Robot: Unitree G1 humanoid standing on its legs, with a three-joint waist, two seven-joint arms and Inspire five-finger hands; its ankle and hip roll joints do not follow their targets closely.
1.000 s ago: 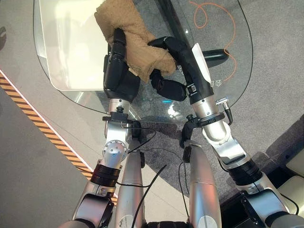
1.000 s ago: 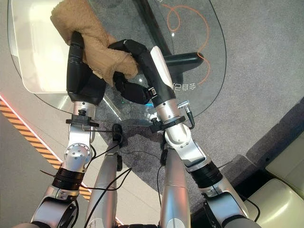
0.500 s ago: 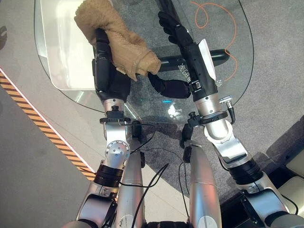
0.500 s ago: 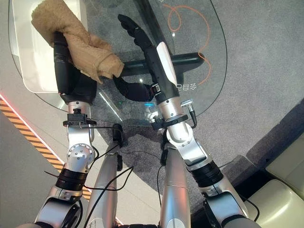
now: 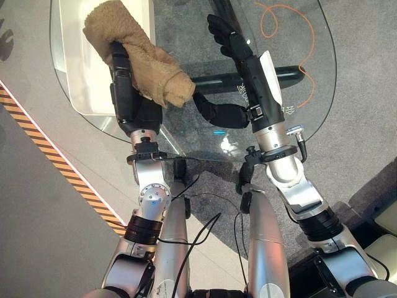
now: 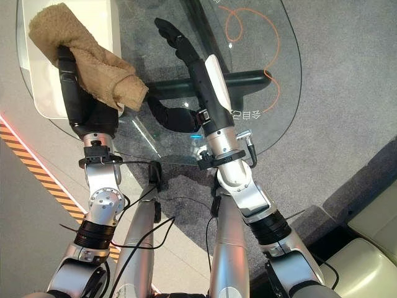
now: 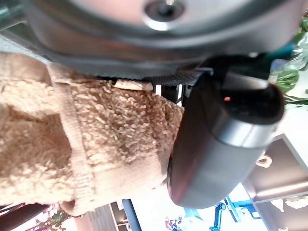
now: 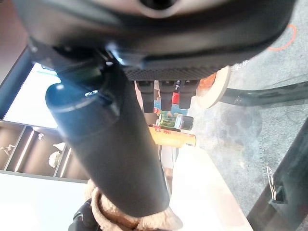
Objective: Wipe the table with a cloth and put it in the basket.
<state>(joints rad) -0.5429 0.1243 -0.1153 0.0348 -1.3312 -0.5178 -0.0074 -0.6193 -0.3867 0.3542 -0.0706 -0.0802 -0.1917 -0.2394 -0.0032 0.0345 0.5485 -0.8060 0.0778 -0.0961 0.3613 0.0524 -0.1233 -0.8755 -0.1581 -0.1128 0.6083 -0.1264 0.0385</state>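
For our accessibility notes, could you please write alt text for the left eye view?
The robot's left hand grips a tan cloth above the left part of a round glass table. Its right hand reaches over the glass with fingers straight, holding nothing.

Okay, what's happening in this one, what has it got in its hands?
The robot stands at a round glass table. Its left hand is curled round a tan terry cloth, holding it bunched over the table's left part, above a white box standing on the glass. The right hand is empty, fingers stretched out flat over the glass near an orange printed line. The cloth is not yet put away.
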